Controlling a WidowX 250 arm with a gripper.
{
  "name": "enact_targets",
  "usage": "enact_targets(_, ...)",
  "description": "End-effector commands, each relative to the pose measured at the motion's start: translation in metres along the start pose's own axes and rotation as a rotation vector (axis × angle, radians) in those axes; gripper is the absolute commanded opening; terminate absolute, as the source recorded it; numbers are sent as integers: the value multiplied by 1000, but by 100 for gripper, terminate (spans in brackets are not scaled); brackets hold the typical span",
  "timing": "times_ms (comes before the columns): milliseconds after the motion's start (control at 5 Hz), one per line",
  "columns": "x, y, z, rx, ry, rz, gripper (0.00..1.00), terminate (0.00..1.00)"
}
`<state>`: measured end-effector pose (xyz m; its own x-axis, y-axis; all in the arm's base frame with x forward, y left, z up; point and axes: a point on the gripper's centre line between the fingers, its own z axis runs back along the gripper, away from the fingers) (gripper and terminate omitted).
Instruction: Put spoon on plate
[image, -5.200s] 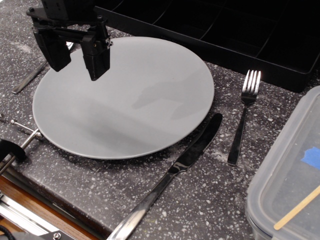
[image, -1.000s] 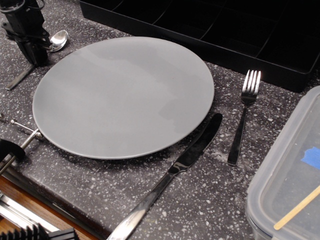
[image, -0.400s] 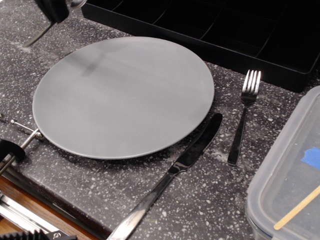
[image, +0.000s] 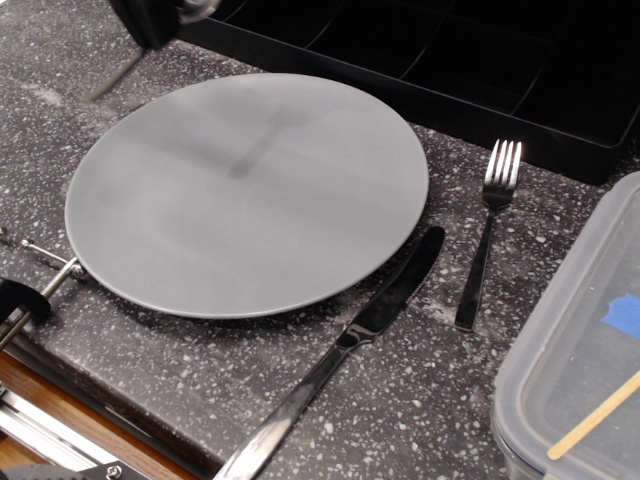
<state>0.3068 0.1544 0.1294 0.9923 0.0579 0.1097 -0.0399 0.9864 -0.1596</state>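
The grey plate (image: 300, 220) lies flat in the middle of the speckled counter. My gripper (image: 150, 28) is at the top left edge of the view, mostly cut off, above the plate's far left rim. It is shut on the silver spoon (image: 117, 76), held in the air. The slim handle slants down to the left and part of the bowl shows at the top edge. The spoon's blurred shadow falls on the plate's upper left part.
A fork (image: 487, 230) and a dark-bladed knife (image: 350, 335) lie right of the plate. A black compartment tray (image: 450, 60) runs along the back. A clear plastic container (image: 580, 340) holding a wooden stick stands at the right. Metal hardware (image: 40, 285) sits at the front left edge.
My gripper closed on the spoon lying left of the plate, lifted it off the counter and has carried it rightward; its shadow now lies on the plate.
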Motion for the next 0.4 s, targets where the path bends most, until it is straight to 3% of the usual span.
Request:
enact_targets(0, -7, 4, -22, 110, -68, -24, 0, 0)
enact_targets(200, -10, 7, -40, 116, -58, -1, 0, 100)
